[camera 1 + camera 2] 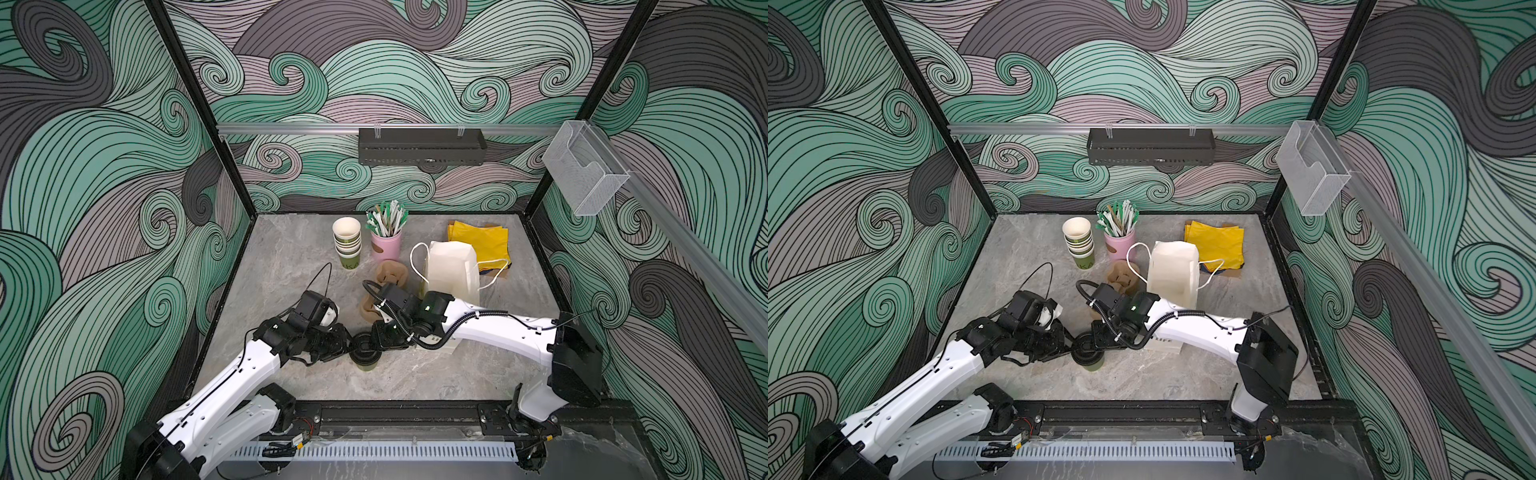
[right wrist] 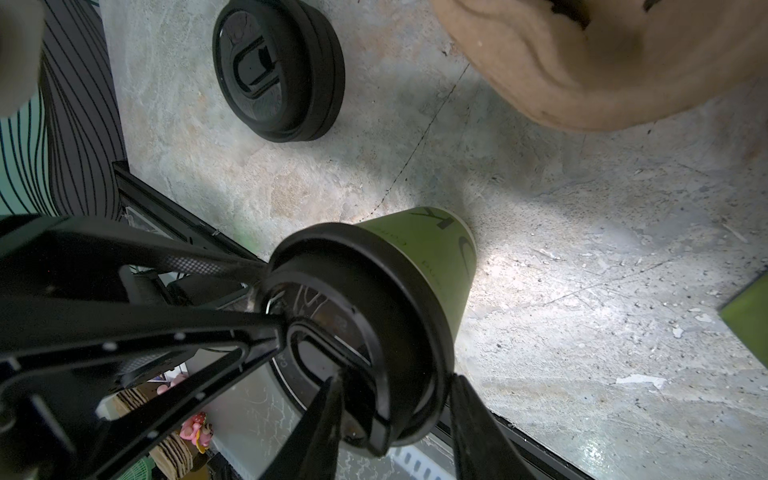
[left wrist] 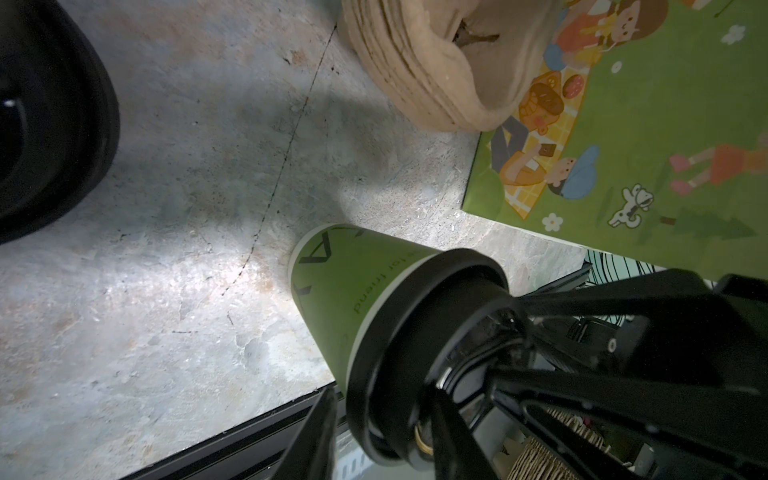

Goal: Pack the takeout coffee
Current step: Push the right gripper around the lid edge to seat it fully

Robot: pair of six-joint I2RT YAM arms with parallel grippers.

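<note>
A tapered, matte olive-green paper cup (image 1: 368, 365) stands upright at the front middle of the grey stone-look table (image 1: 291, 266), capped by a glossy, ridged black lid (image 2: 386, 270). The left gripper (image 2: 274, 297) and right gripper (image 2: 395, 390), both part-open, straddle the lid's rim; whether they pinch it I cannot tell. A spare black lid (image 2: 278, 70) and rough brown pulp carriers (image 3: 415, 75) lie near, and the right arm (image 1: 498, 328) overlaps the carriers.

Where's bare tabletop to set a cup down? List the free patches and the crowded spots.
Free: the back-left corner, between the left wall and the stack of green cups; the front strip along the black rail, right of the lidded green cup. Crowded: middle back, where straw cup, pulp carriers, white paper bag and yellow napkins sit close together.
</note>
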